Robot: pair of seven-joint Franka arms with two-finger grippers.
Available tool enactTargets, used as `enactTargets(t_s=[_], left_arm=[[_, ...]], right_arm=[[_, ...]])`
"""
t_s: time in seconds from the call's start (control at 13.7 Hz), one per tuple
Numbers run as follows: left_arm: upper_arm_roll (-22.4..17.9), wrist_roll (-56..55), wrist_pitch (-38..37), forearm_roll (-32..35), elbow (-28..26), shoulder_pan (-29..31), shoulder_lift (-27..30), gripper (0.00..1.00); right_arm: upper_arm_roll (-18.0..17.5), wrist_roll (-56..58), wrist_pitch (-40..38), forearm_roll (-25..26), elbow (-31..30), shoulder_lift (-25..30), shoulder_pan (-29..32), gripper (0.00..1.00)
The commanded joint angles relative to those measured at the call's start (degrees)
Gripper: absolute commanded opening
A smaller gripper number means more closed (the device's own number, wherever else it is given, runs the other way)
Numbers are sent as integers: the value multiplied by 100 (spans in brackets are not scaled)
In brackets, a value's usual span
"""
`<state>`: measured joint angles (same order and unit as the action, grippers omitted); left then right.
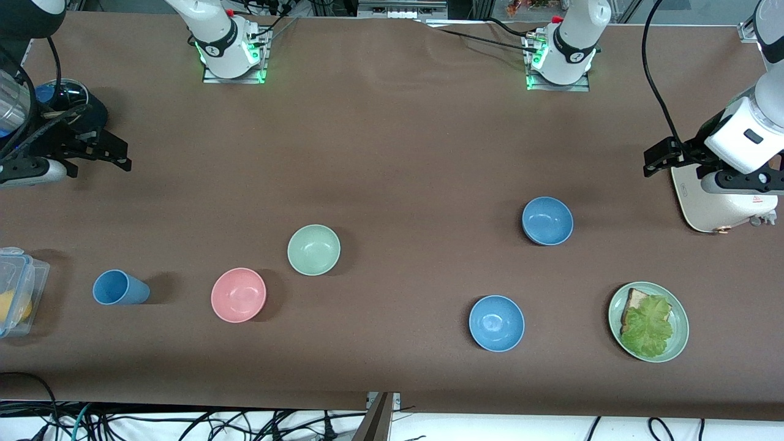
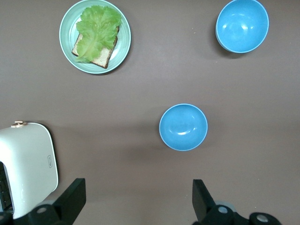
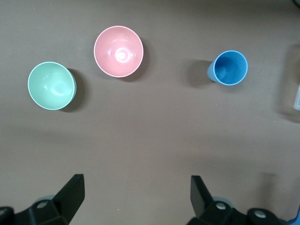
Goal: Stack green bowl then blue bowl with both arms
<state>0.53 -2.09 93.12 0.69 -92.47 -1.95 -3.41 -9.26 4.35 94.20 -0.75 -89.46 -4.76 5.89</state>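
The pale green bowl (image 1: 313, 249) sits upright on the brown table toward the right arm's end, beside a pink bowl; it also shows in the right wrist view (image 3: 51, 85). Two blue bowls sit toward the left arm's end. The duller blue bowl (image 1: 547, 220) is farther from the front camera and shows in the left wrist view (image 2: 183, 127). The brighter blue bowl (image 1: 496, 323) is nearer (image 2: 242, 25). My left gripper (image 1: 658, 160) hangs open and empty over the table beside a toaster (image 2: 137, 185). My right gripper (image 1: 116, 156) hangs open and empty over its end of the table (image 3: 136, 180).
A pink bowl (image 1: 238, 294) and a blue cup (image 1: 119, 288) stand near the green bowl. A green plate (image 1: 677, 343) holds bread and lettuce. A white toaster (image 1: 716, 205) stands under the left arm. A clear box (image 1: 18, 288) sits at the table's edge.
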Motion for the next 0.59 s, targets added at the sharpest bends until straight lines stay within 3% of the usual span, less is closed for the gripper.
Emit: enactTargets(t_s=[0.0,0.07,0.22,0.51], left_arm=[[0,77,-136,-174,177,20,-72,100],[0,77,-136,-174,177,20,-72,100],[0,77,-136,-174,177,20,-72,100],[0,77,-136,-174,177,20,-72,100]], right_arm=[[-15,22,-104,-607,174,-95,9,100],[-15,31,-104,-794,174,-95,9,100],[-32,57,-112,-534,165,-392,-201,100],[-32,-30,-8,-523,78,-1034,-571,100]])
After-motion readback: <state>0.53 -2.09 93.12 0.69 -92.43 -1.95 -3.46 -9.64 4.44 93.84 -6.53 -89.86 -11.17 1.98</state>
